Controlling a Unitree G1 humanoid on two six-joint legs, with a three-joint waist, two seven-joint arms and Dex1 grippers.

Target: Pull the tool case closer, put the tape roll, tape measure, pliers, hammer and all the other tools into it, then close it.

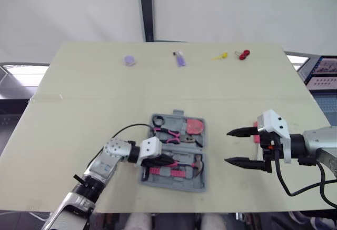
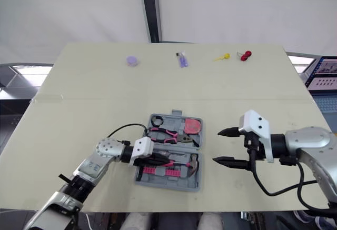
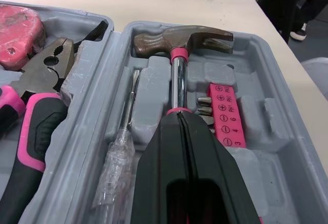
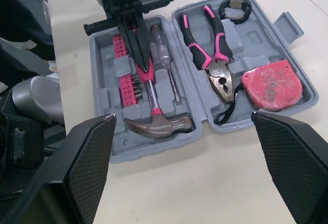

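the left pincer (image 3: 179, 115) is lying inside the open tool case (image 4: 105, 101), over the half nearer the robot. its two black fingers are pressed together, with only a thin seam between them, and are lying along the handle of the hammer (image 3: 182, 39). whether they are actually pinching that handle i cannot tell. the hammer's chrome shaft is running out from under the fingertips, and its head is sitting just past them at the right end of this half. a clear-handled screwdriver (image 3: 123, 147) is lying just beside the fingers on their far side. a pink strip of bits (image 3: 225, 116) is lying just beside them on the robot's side.

beyond the screwdriver, across the hinge, the far half is holding three tools. the black tape roll (image 4: 234, 9) is lying at its left end. the pink-handled pliers (image 4: 215, 55) are lying in the middle. the red tape measure (image 4: 270, 86) is lying at its right end, the end towards the right pincer (image 1: 228, 147).

the right pincer is hovering near the case's right edge, apart from it. its fingers are spread wide and pointing at the case, with nothing between them.

well beyond both pincers, along the far edge of the table (image 1: 79, 109), four small things are lying: a purple disc (image 1: 129, 60), a small purple object (image 1: 180, 59), a yellow item (image 1: 220, 56) and a red one (image 1: 244, 55).
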